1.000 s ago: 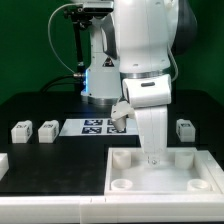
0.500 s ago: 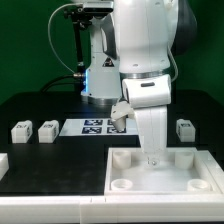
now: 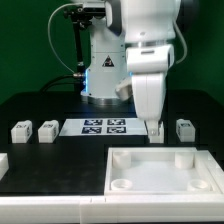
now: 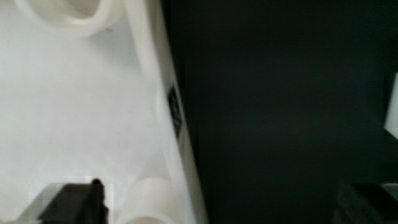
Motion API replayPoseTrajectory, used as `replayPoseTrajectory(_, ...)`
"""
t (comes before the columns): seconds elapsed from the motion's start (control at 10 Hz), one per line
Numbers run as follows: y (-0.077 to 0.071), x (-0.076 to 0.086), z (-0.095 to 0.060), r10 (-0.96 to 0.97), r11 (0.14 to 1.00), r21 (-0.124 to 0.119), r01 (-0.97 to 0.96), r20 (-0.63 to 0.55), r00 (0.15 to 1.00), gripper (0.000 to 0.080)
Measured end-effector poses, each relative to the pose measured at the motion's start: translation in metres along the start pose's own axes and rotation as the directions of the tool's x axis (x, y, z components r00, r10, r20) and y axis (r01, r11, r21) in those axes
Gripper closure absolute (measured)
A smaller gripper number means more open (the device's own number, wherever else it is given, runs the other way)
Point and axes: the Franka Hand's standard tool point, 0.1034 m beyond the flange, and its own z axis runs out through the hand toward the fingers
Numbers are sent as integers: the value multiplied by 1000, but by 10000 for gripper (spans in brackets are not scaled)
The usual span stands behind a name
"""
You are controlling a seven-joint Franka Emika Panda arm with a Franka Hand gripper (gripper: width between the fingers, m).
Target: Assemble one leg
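Note:
Four legs lie on the black table in the exterior view: two small white blocks at the left (image 3: 20, 130) (image 3: 46, 130) and two at the right (image 3: 184, 128). My gripper (image 3: 154, 127) hangs over the far edge of the large white tray (image 3: 150, 172), between the marker board and the rightmost leg. In the wrist view the gripper (image 4: 219, 202) is open and empty. One dark finger (image 4: 71, 203) is over the tray (image 4: 71, 110), the other over the black table. A round socket (image 4: 153, 203) lies between them.
The marker board (image 3: 104, 126) lies flat behind the tray. A white piece (image 3: 3, 163) lies at the exterior view's left edge. The robot base (image 3: 100, 75) stands at the back. A white sliver (image 4: 391, 110) shows at the wrist view's edge.
The gripper has lifted out of the tray and moved back. The legs and tray have not moved.

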Motion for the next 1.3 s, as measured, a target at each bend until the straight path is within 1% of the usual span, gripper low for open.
replayPoseTrajectory(0.1,-18,13,-10,150,989,-3,-150,6,989,150)
replayPoseTrajectory(0.2,-36,25,-12,287,958,-10,-287,-2,958,150)
replayPoseTrajectory(0.3,-58,35,-6,445,896,-2,-445,-4,896,150)
replayPoseTrajectory(0.4,-67,44,-4,510,860,2,-510,-5,860,150)
replayPoseTrajectory(0.5,-67,49,-1,557,830,-4,-558,-41,829,150)
replayPoseTrajectory(0.6,-68,48,0,634,773,5,-634,-36,772,150)
replayPoseTrajectory(0.8,-69,50,1,777,629,25,-777,-32,629,150)
replayPoseTrajectory(0.9,-75,58,9,892,452,47,-891,-7,452,150)
replayPoseTrajectory(1.0,-79,65,13,928,372,54,-927,6,372,150)
replayPoseTrajectory(1.1,-80,61,16,945,325,58,-944,7,326,150)
replayPoseTrajectory(1.3,-84,59,17,938,337,52,-940,64,340,150)
